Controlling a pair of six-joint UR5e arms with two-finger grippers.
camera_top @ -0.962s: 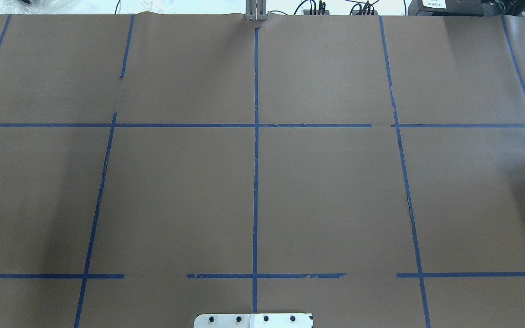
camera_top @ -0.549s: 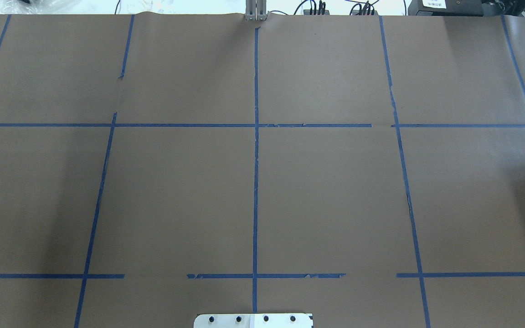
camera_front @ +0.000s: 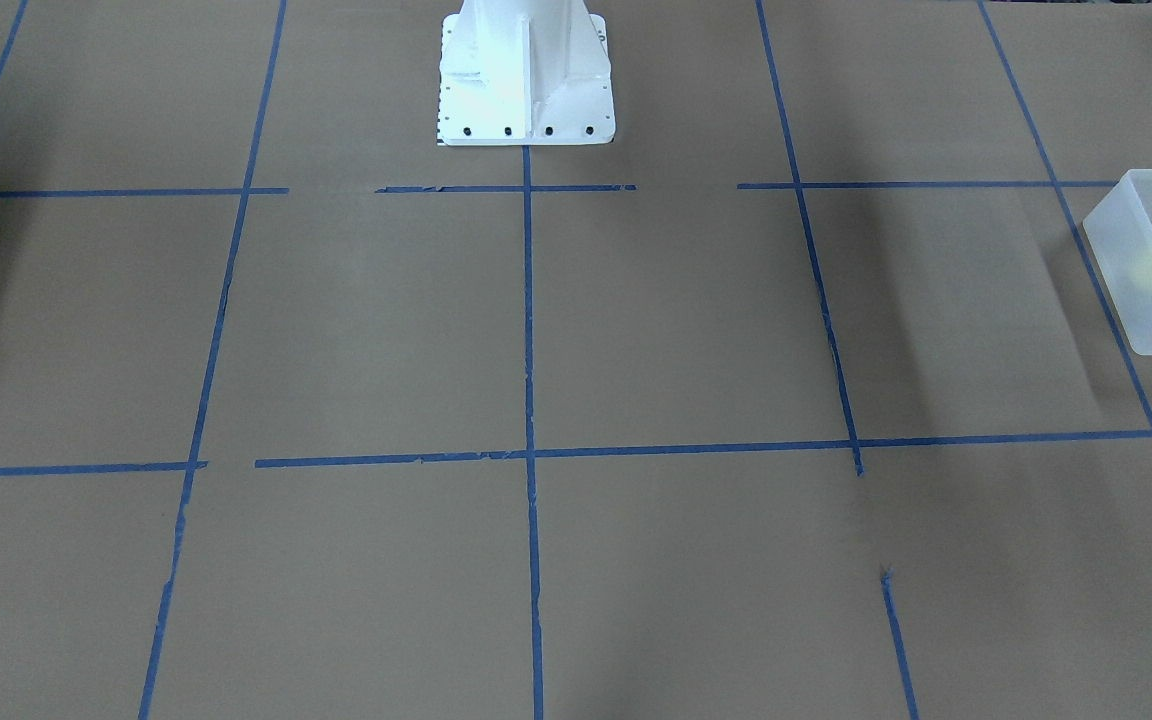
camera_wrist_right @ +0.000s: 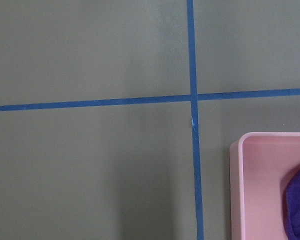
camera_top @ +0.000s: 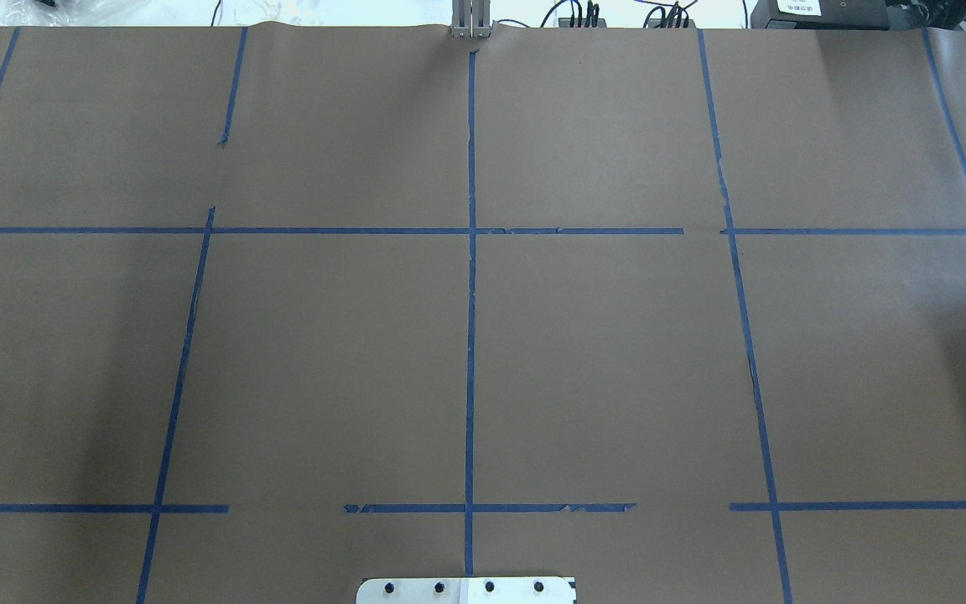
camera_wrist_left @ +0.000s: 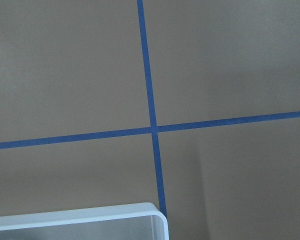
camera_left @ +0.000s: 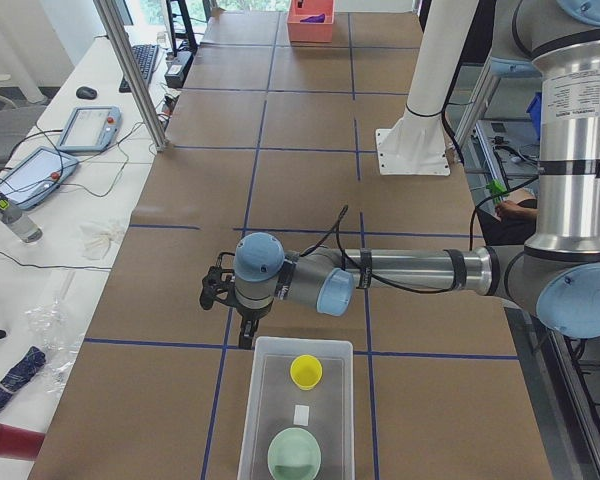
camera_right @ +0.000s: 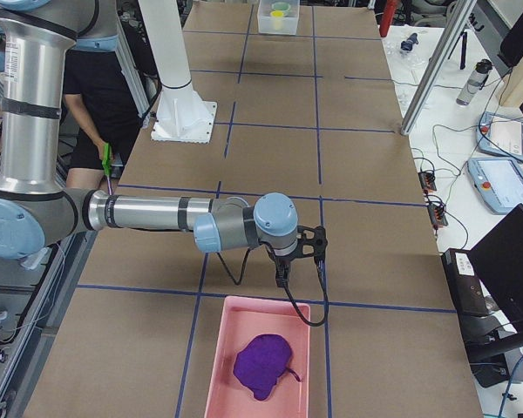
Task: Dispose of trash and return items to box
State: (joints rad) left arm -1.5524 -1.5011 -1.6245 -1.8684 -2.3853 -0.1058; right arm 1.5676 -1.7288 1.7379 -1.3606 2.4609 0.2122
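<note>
Yellow cup (camera_left: pixel 305 371) sits inside the box (camera_left: pixel 320 343) - just past the left gripper (camera_left: pixel 213 290), on the side away from the table's middle. A small white piece (camera_left: pixel 301 413) and a green round dish (camera_left: pixel 294 455) lie farther from the jaws in the same box. The left jaws stand open, and so do the right ones. The right gripper (camera_right: pixel 314 244) hangs just beside a pink tray (camera_right: pixel 253 301) that holds a purple lump (camera_right: pixel 263 366). Judging by this, the sorting looks close to done, and the step in hand is pulling clear. Raise the left wrist straight up before you swing it - the box's end wall is close by, and a sideways brush could shove the light bin. Take the same care at the tray.
</note>
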